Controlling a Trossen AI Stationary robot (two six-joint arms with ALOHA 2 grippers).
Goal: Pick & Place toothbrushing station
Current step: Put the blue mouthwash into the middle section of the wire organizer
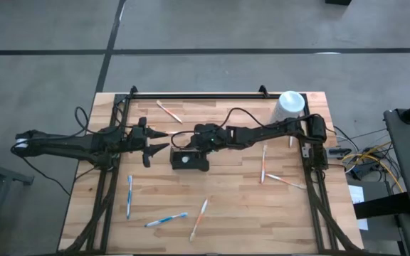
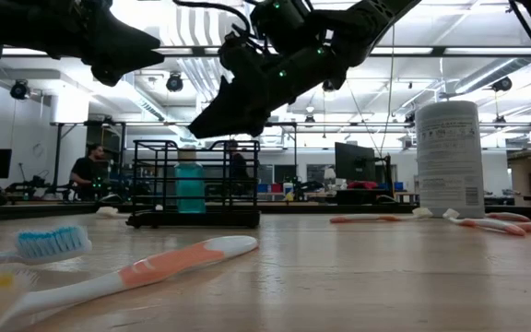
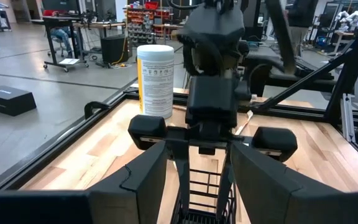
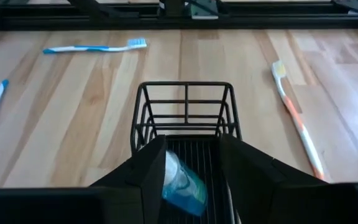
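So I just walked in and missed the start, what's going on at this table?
The right end effector hovers over the black wire basket near the table's middle, fingers apart around a white-capped blue bottle in the basket. The left end effector waits open just left of it. Toothbrushes lie scattered on the wooden table, and a white canister stands at the far right corner.

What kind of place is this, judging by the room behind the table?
Probably a robotics lab or workshop. Behind the light wooden table there are black wheeled racks, desks with monitors, a seated person, and an open ceiling with pipes and strip lights.
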